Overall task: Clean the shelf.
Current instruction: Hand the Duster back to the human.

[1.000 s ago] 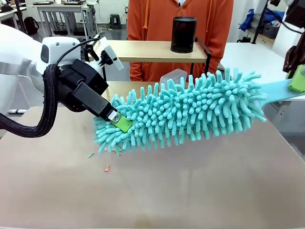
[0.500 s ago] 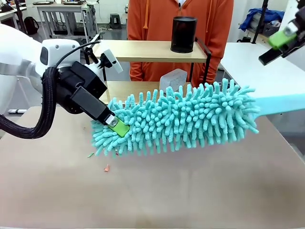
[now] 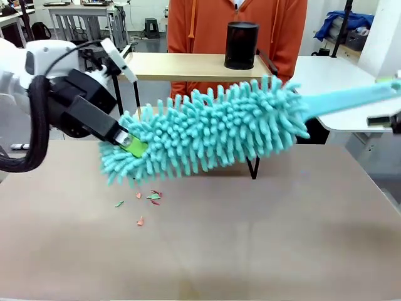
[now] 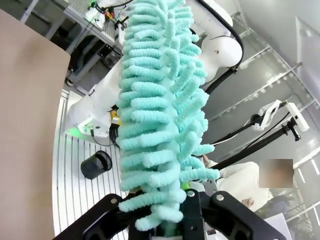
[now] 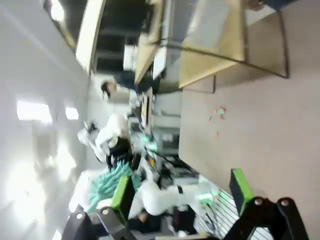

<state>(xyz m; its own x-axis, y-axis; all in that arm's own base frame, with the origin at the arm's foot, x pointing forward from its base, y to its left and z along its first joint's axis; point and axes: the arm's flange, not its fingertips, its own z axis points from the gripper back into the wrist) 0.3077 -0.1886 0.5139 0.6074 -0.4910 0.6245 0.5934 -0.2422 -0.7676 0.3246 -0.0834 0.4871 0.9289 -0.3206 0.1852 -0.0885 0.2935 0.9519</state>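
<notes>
Shelf [image 3: 188,66] stands at the far side of the counter [image 3: 250,238], just in front of a person in an orange hoodie [image 3: 207,25]. Top board carries a black cylinder [image 3: 241,45]; the lower board is mostly hidden behind the duster. In my right wrist view the shelf [image 5: 210,60] lies sideways at the top of the picture, boards and thin black frame visible.

Teal microfibre duster [image 3: 207,135] hangs in the air in front of the shelf, tilted, fluffy head low at my left, flat teal handle [image 3: 351,97] rising toward my right.

My left claw [image 3: 131,145] is clamped on the head's low end; in my left wrist view the fingers are closed on the duster [image 4: 160,115], which runs straight up the picture.

My right claw [image 5: 180,192] stands wide apart, green pads [image 5: 239,184] gripping nothing.

Small coloured scraps [image 3: 147,199] lie on the counter below the duster head.
</notes>
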